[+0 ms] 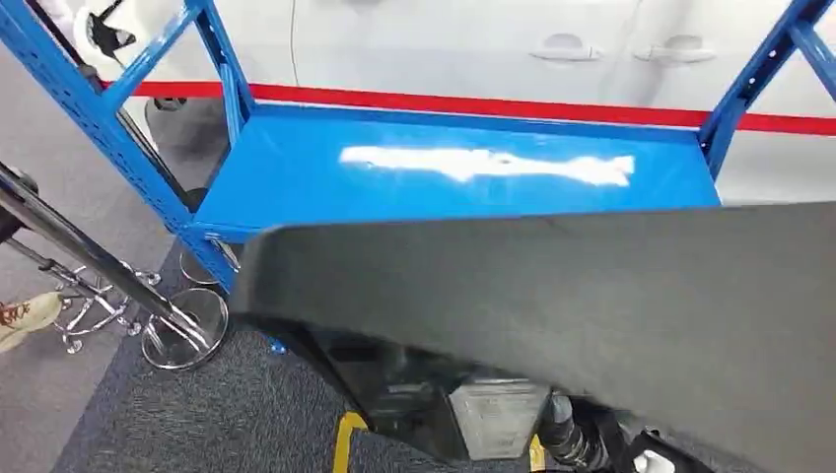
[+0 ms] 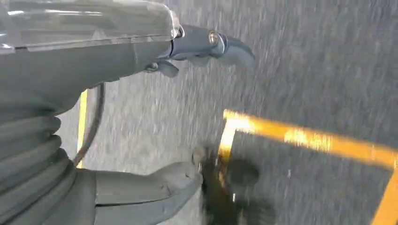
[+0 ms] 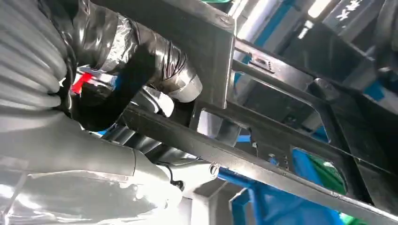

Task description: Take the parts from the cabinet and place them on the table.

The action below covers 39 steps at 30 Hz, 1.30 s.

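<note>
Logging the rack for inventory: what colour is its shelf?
Bright blue shelf, with a white glare streak; clearest in the head view.

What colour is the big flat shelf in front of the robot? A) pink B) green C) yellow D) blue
D: the head view shows a shiny blue metal shelf on a blue frame, just beyond the big dark grey plastic part.

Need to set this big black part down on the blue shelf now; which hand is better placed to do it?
Right. The right hand appears to grip the black part from underneath, with the blue shelf just ahead. The left hand hangs open above the carpet, holding nothing.
</note>
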Available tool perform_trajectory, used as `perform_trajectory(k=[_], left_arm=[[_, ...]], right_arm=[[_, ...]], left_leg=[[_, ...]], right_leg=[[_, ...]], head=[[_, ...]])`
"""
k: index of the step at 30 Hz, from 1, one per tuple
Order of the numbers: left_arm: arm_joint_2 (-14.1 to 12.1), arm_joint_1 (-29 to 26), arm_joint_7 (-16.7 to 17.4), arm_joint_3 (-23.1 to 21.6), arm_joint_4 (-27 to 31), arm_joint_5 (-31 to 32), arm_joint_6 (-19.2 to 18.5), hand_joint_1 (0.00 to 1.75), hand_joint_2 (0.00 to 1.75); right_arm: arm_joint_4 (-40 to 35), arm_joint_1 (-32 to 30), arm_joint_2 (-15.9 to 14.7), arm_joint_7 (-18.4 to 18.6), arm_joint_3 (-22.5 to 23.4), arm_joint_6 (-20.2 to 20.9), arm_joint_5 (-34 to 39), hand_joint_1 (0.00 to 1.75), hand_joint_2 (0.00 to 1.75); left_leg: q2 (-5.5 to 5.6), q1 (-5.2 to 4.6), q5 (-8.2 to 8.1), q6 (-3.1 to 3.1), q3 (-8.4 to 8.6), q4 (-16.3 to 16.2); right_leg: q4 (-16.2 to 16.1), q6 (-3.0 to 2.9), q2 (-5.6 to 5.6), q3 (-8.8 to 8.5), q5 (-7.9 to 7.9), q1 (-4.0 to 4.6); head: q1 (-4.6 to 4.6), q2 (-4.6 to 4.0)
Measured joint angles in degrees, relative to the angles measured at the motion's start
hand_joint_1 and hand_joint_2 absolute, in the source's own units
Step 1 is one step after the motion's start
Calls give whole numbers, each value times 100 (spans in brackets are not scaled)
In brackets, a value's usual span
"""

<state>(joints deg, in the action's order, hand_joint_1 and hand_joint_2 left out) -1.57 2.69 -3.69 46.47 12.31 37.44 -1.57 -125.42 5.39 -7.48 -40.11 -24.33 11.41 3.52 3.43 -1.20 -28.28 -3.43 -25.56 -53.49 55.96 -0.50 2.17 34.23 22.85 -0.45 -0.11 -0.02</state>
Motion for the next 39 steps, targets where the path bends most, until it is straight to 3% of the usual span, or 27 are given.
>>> perform_trajectory(k=[1,2,4,6,7,8,10,11,12,13,16,17,19,20,21,22,23,25,26,28,30,31,32,34,36,37,39], left_arm=[[-5,-2,-9,0,0,17,-2,0,175],[0,25,-22,0,0,33,-4,0,175],[0,34,-39,0,0,59,-4,0,175],[8,37,-37,0,-2,96,-2,0,175],[15,39,-37,0,-2,103,-4,0,175],[21,44,-37,0,-2,109,-4,0,175],[24,58,-35,0,0,116,-2,0,175],[21,66,-35,0,0,116,-2,0,175],[13,67,-37,0,0,116,0,0,175],[17,61,-37,0,0,116,0,0,175],[17,50,-35,2,0,116,0,0,175],[15,47,-33,7,-2,116,0,0,175],[15,34,-29,9,0,118,2,0,175],[15,38,-29,9,-2,127,0,0,175],[15,43,-29,13,0,150,0,0,175],[15,45,-29,15,-2,166,0,0,175],[15,44,-29,18,0,177,0,0,175],[15,52,-37,22,0,218,0,0,175],[13,65,-44,24,0,227,0,0,175],[4,87,-50,29,0,273,0,0,175],[4,89,-53,35,0,299,-4,0,175],[-5,79,-53,42,0,323,-4,0,175],[-5,75,-50,48,0,334,-4,0,175],[-5,95,-48,66,0,341,-4,0,175],[-5,92,-50,85,0,356,-4,0,175],[-3,92,-50,92,0,363,-7,0,175],[-3,93,-50,103,0,389,-13,0,175]], right_arm=[[-13,4,2,2,0,11,-2,175,175],[-28,0,11,2,0,9,-13,175,175],[-35,66,39,2,-2,-45,-56,175,175],[-35,66,50,2,-4,-115,-103,175,175],[-35,68,50,2,-5,-141,-112,175,175],[-37,70,50,2,-9,-159,-116,175,175],[-44,72,50,2,-30,-183,-127,175,175],[-44,75,50,2,-37,-190,-129,175,175],[-46,84,53,2,-44,-194,-133,175,175],[-57,89,57,2,-44,-197,-136,175,175],[-79,116,66,4,-48,-199,-138,175,175],[-76,118,66,4,-50,-199,-140,175,175],[-79,130,87,4,-72,-201,-140,175,175],[-79,131,94,4,-85,-207,-140,175,175],[-79,131,94,4,-96,-212,-140,175,175],[-79,136,96,4,-111,-223,-140,175,175],[-79,143,96,4,-127,-231,-140,175,175],[-79,162,96,4,-155,-242,-146,175,175],[-79,178,98,4,-168,-253,-151,175,175],[-79,224,114,6,-194,-297,-155,175,175],[-79,280,127,5,-232,-336,-162,175,175],[-79,282,129,4,-249,-341,-164,175,175],[-76,287,129,6,-264,-341,-173,175,175],[-76,313,129,7,-286,-350,-179,175,175],[-76,325,129,7,-302,-354,-179,175,175],[-76,325,129,7,-306,-354,-179,175,175],[-76,328,129,7,-317,-354,-190,175,175]], left_leg=[[-81,55,133,-9,-73,148],[-176,87,184,21,-10,205],[-251,103,251,-11,-177,178],[-357,107,309,20,-333,93],[-395,125,338,42,-425,34],[-418,147,365,71,-533,-35],[-435,192,405,132,-730,-182],[-434,205,426,164,-792,-239],[-419,183,458,212,-835,-275],[-417,193,530,252,-828,-253],[-388,202,673,376,-902,-236],[-385,235,533,401,-934,-300],[-378,240,-190,453,-1147,-913],[-379,240,-509,476,-1253,-1366],[-379,241,-683,491,-1322,-1749],[-379,241,-666,500,-1343,-2024],[-379,241,-469,499,-1282,-2103],[-379,241,64,479,-799,-1555],[-370,241,104,458,-449,-1073],[-344,196,-220,399,122,-129],[-334,173,-231,362,71,-131],[-336,165,-181,318,12,-130],[-365,242,-83,232,-19,-69],[-403,195,50,143,-199,-97],[-411,160,179,111,-391,-133],[-415,142,245,106,-503,-160],[-425,117,368,112,-721,-212]], right_leg=[[-21,34,100,0,-40,69],[67,59,27,110,148,66],[759,104,-113,328,842,45],[1628,179,-153,523,1259,-22],[1872,224,-158,536,1165,-50],[1890,265,-163,439,909,-79],[1332,327,-185,-52,456,-138],[856,345,-185,-407,475,-166],[251,346,-181,-807,679,-145],[-102,251,-174,-982,813,-113],[-83,155,-189,-863,750,-79],[-91,58,-238,-824,685,-140],[-45,-52,-247,-641,572,-116],[-13,-64,-251,-537,518,-100],[9,-67,-262,-440,458,-87],[44,-64,-266,-334,400,-82],[86,-57,-267,-223,351,-80],[164,-25,-267,-2,247,-86],[186,-2,-265,51,202,-88],[197,72,-270,93,114,-70],[172,134,-282,128,-2,-87],[151,178,-278,128,-60,-83],[191,214,-252,181,-10,-93],[662,204,-234,360,697,-84],[1526,196,-233,541,1322,-65],[1900,190,-233,586,1371,-58],[2052,151,-233,431,929,-38]], head=[[0,0],[2,0],[19,0],[18,0],[18,0],[17,0],[17,0],[17,0],[18,0],[13,0],[13,0],[17,0],[13,0],[13,0],[13,0],[15,0],[13,0],[13,0],[11,0],[18,0],[15,0],[15,0],[17,0],[17,0],[17,0],[17,0],[17,0]])
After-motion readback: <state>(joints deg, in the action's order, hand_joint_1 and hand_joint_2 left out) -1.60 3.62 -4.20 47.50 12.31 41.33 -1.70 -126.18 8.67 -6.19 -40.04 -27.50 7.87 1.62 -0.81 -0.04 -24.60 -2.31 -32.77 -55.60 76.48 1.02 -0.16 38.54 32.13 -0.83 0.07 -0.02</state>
